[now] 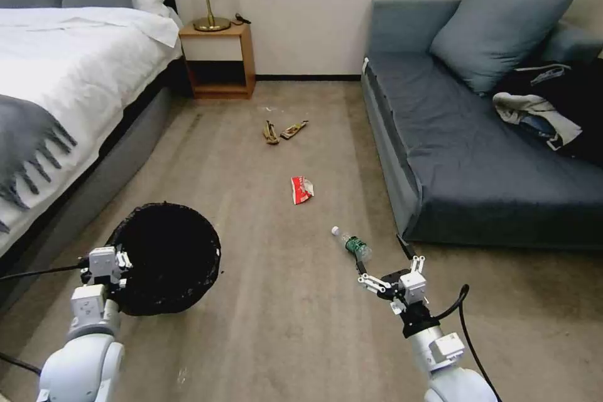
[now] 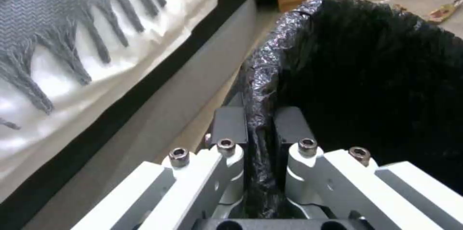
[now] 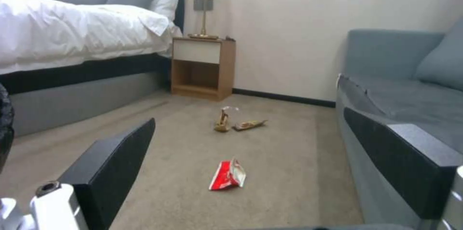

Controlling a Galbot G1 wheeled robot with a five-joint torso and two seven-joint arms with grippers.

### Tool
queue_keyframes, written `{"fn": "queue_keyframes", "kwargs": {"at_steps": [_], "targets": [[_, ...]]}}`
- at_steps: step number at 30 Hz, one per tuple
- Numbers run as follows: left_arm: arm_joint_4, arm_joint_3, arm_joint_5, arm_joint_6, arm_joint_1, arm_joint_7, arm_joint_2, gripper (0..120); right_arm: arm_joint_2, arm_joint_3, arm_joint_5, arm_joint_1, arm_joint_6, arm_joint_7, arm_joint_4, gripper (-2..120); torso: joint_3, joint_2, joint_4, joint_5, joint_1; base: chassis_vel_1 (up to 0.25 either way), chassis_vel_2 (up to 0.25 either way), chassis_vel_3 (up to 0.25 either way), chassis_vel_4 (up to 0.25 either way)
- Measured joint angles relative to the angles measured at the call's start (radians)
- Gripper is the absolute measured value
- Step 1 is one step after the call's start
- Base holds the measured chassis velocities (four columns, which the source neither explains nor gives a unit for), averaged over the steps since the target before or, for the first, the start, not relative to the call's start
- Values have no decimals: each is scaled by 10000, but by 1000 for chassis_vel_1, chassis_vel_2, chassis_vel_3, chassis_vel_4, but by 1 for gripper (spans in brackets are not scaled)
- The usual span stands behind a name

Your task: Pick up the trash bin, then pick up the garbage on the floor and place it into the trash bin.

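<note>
My left gripper (image 1: 116,264) is shut on the rim of the black lined trash bin (image 1: 166,257), which hangs tilted just above the floor (image 1: 282,326) beside the bed. In the left wrist view its fingers (image 2: 230,121) pinch the liner-covered rim of the bin (image 2: 376,78). My right gripper (image 1: 389,270) is open, well above the carpet, just short of the clear bottle (image 1: 352,244) with green label and white cap. Farther on lie the red-and-white wrapper (image 1: 302,190) (image 3: 228,175), the banana peel (image 1: 270,132) (image 3: 222,120) and the gold-brown wrapper (image 1: 294,130) (image 3: 249,125).
The bed (image 1: 63,75) with a grey fringed throw runs along the left. A blue-grey sofa (image 1: 477,157) with a clothes heap (image 1: 553,107) stands on the right, its corner close to my right gripper. A wooden nightstand (image 1: 220,59) with a lamp sits at the back wall.
</note>
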Motion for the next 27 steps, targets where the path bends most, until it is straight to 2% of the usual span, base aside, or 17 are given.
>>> {"fn": "queue_keyframes", "kwargs": {"at_steps": [9, 27], "targets": [[-9, 1, -77, 17, -17, 4, -32, 8, -58, 35, 34, -6, 72, -96, -46, 100, 0, 0, -2, 0, -1, -77, 65, 65, -78], [-20, -106, -80, -36, 50, 0, -65, 8, -196, 2, 44, 48, 158, -207, -140, 100, 0, 0, 0, 1, -1, -184, 188, 181, -179]]}}
